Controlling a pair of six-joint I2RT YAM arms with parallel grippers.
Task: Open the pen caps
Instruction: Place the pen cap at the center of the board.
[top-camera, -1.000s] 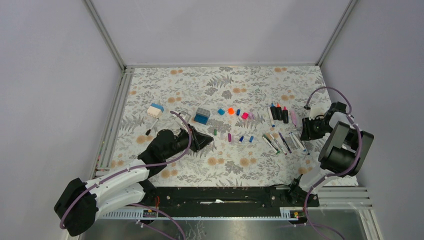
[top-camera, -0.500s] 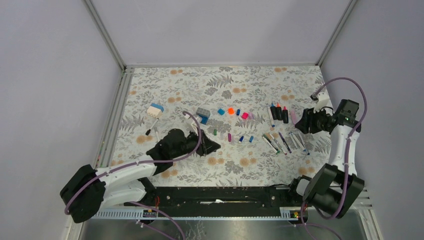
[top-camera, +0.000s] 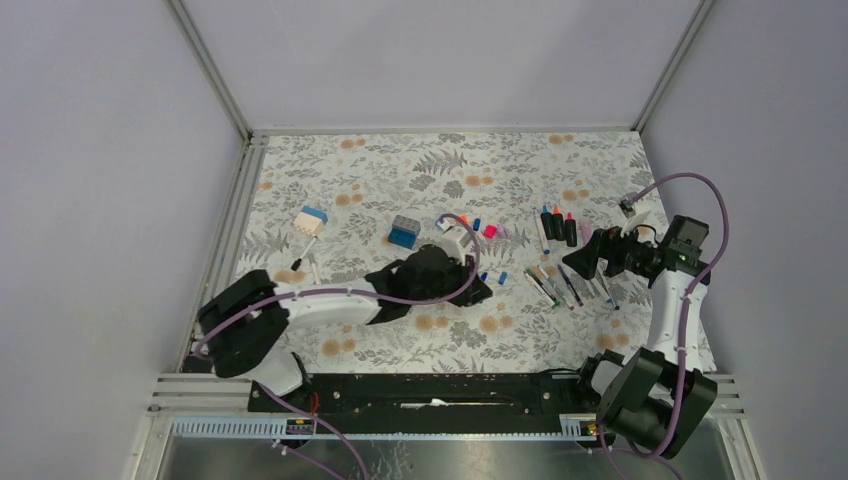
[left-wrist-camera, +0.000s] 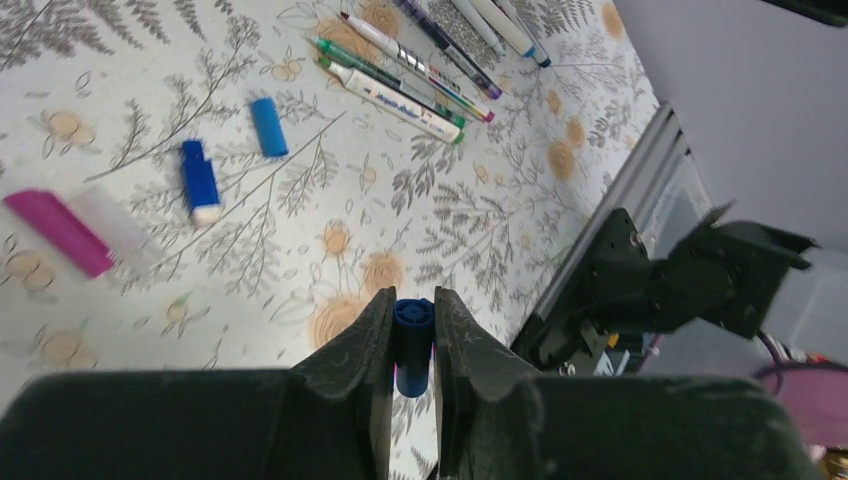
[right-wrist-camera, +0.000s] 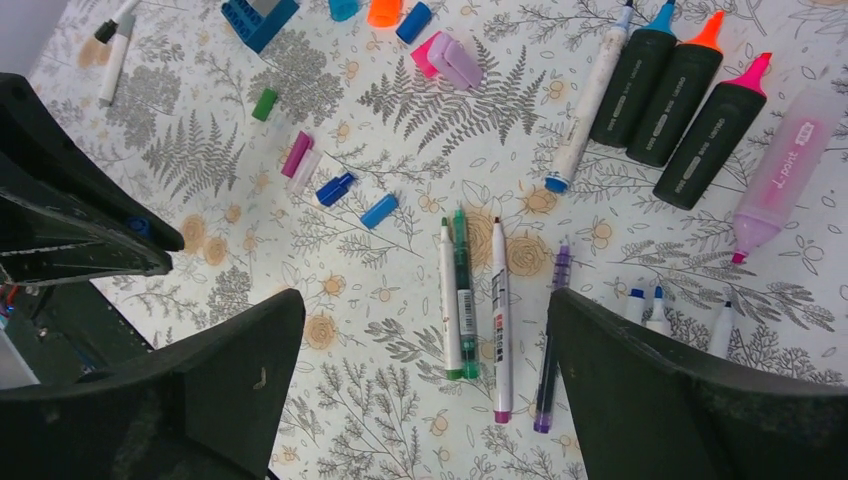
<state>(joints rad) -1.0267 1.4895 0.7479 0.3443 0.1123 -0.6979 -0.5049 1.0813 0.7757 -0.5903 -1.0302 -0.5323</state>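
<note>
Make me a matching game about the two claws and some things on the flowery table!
Things:
1. left claw
2. right claw
3. green cap
4. pink highlighter

States and places:
A. beside three dark highlighters
B. shut on a blue cap
C. open above the pens
D. loose near the blue block

Pairs: 1-B, 2-C, 3-D, 4-A

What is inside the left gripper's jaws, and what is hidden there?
A blue pen cap, clamped by the left gripper. The jaws cover its sides; its lower end shows between them.
</note>
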